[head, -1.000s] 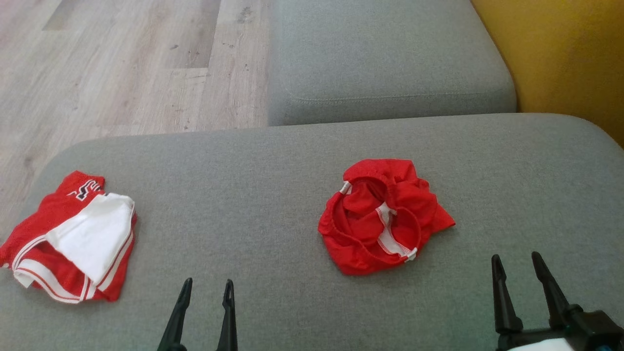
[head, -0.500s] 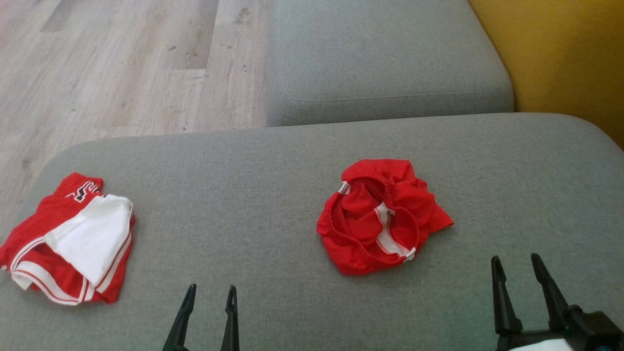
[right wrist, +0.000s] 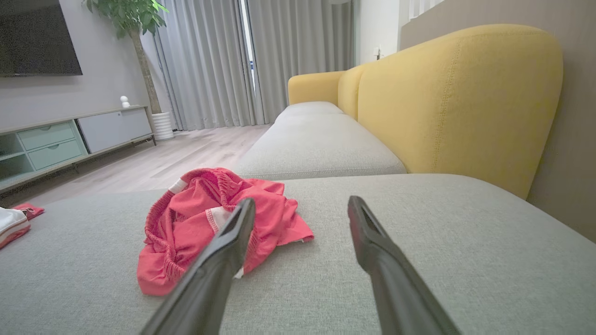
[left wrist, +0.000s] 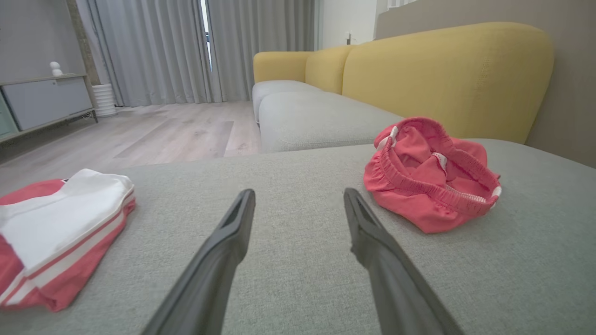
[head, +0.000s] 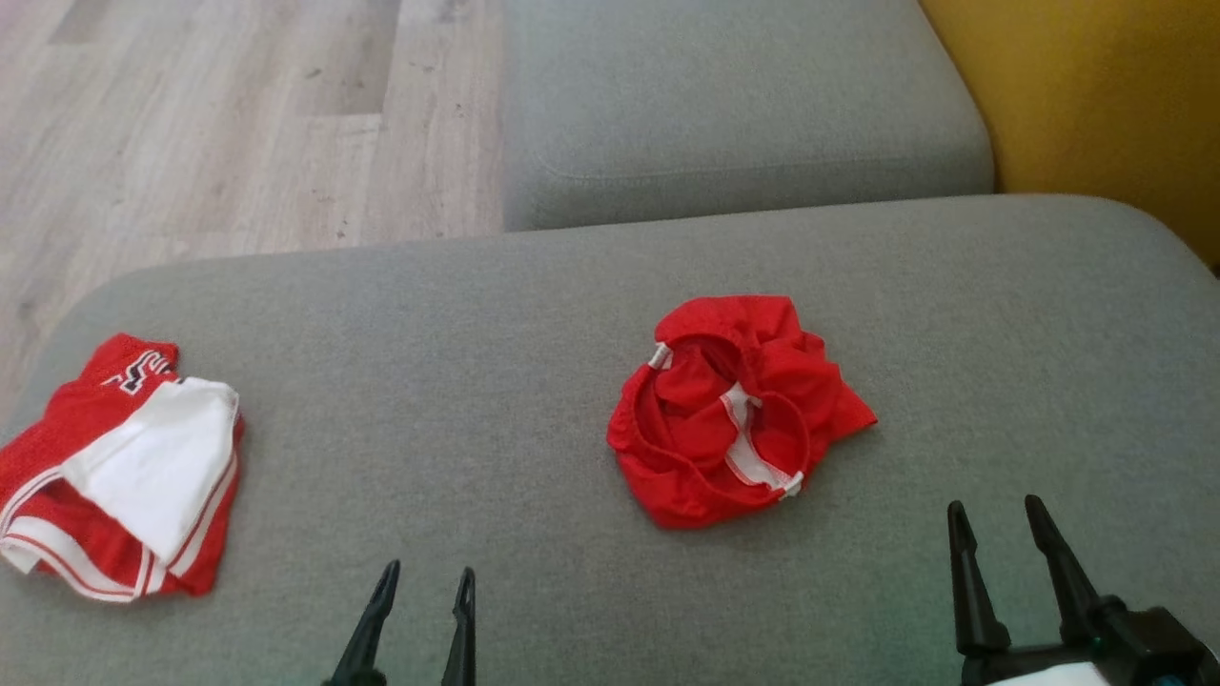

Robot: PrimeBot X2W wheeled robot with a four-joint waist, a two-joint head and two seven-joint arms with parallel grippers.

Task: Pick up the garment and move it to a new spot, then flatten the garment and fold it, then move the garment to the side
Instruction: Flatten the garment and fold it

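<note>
So far the view and my left gripper shift: the crumpled garment (head: 739, 410) lies untouched right of centre on the cushion (head: 477, 381), the left end effector (head: 427, 572) and right end effector (head: 996, 510) still gape empty nearside, and bare cushion runs left to the folded shorts (head: 124, 476), floor (head: 238, 143) beyond its far edge.

Soft even daylight, brightest through the far curtains (left wrist: 153, 51), faint shadow beneath the garment (head: 734, 410), red washed pinkish in my wrist views, my near fingers (left wrist: 219, 260) slightly soft, wide-angle stretch at edges.
</note>
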